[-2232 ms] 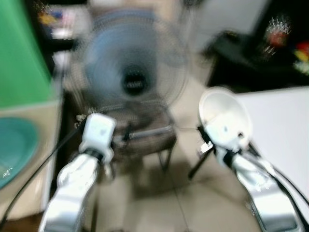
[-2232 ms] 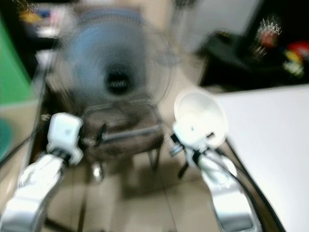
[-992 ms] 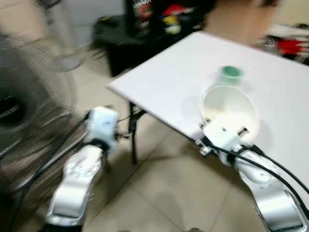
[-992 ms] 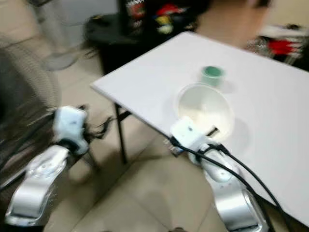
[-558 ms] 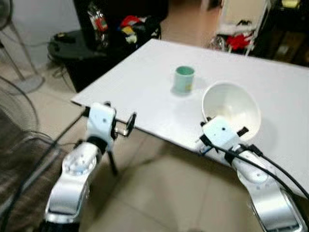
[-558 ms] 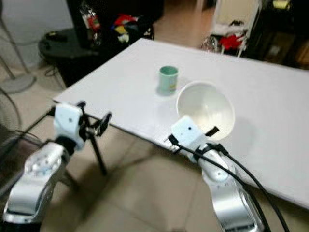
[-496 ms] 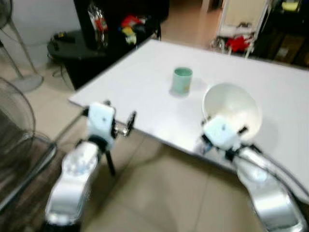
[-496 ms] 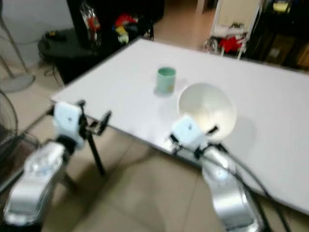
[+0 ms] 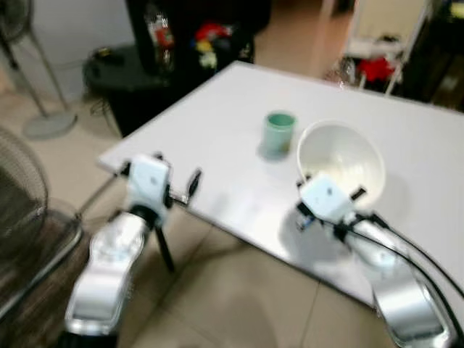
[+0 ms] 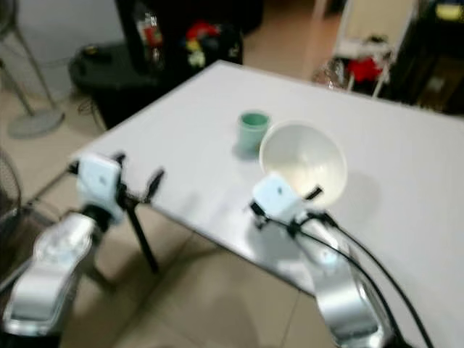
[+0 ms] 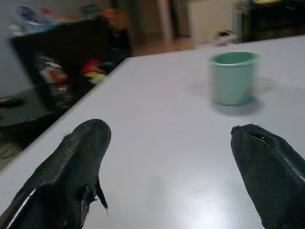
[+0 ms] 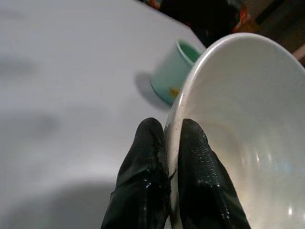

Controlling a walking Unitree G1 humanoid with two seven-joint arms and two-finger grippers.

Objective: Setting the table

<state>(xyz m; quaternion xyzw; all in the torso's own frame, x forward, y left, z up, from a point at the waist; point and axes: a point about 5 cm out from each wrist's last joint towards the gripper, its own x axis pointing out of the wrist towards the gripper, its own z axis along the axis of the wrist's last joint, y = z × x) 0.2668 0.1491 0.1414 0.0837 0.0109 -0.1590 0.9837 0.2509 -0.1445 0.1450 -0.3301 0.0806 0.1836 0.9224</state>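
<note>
Right pincer (image 12: 170, 143): pressed together on the rim of the white bowl (image 9: 346, 161), one finger inside the wall, one outside; bowl carried tilted above the white desk (image 9: 217, 156), its mouth facing toward the robot.
Left pincer (image 11: 169, 162): spread wide, holding nothing, at the desk's near-left edge.
Green cup (image 9: 279, 132): upright on the desk, just beside the bowl on the robot's left and slightly farther back.
Right wrist view: shows the pinch on the bowl's rim close up, with the cup past the rim.
Left wrist view: shows the cup (image 11: 233, 77) across bare desk top, between and beyond the two spread fingers.
Head views: show both silver arms, tiled floor, a standing fan (image 9: 32, 69) at far left and dark clutter behind the desk; slightly blurred.
Count: one bowl, one cup, one desk, two pincers.
</note>
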